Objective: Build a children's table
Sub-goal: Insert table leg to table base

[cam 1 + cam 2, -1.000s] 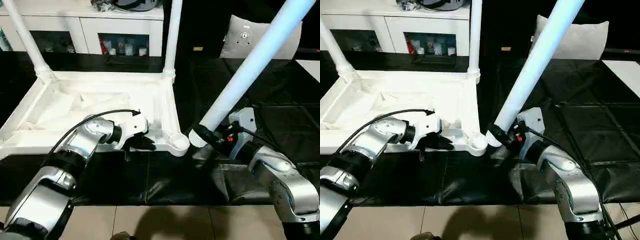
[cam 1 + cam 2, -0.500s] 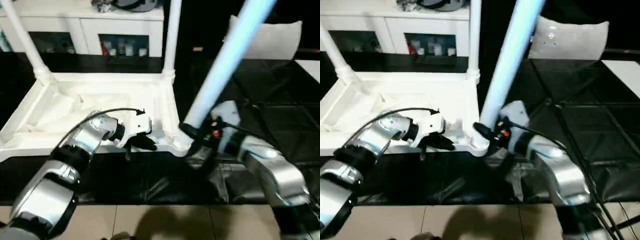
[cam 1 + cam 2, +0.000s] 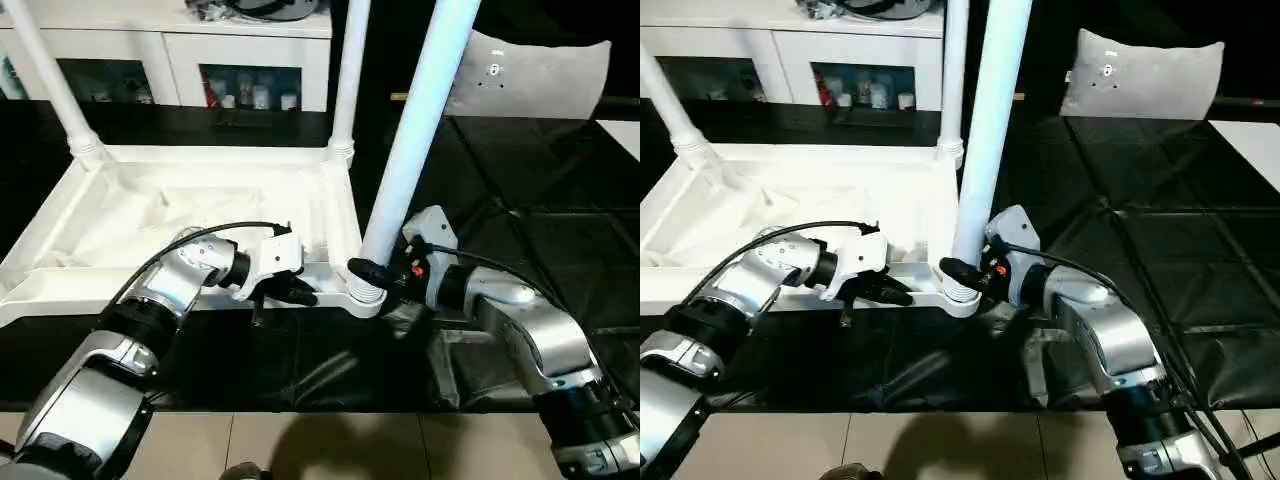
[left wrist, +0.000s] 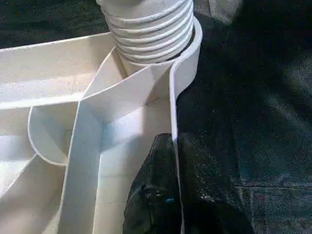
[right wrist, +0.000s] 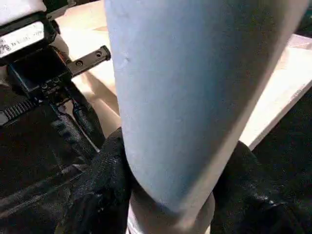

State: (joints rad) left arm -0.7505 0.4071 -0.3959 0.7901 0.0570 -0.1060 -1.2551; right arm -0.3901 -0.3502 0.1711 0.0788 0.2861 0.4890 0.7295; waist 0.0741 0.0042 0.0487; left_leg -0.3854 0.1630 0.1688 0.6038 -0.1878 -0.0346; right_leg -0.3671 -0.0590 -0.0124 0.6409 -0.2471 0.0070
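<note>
Standing in corner socket: leg | right jaws gripping leg | left jaws pinching tabletop rim

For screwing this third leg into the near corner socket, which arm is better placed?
The right. The right gripper is clamped around the leg, whose threaded end sits in the near corner socket. The left gripper is shut on the tabletop's rim, steadying it.
</note>
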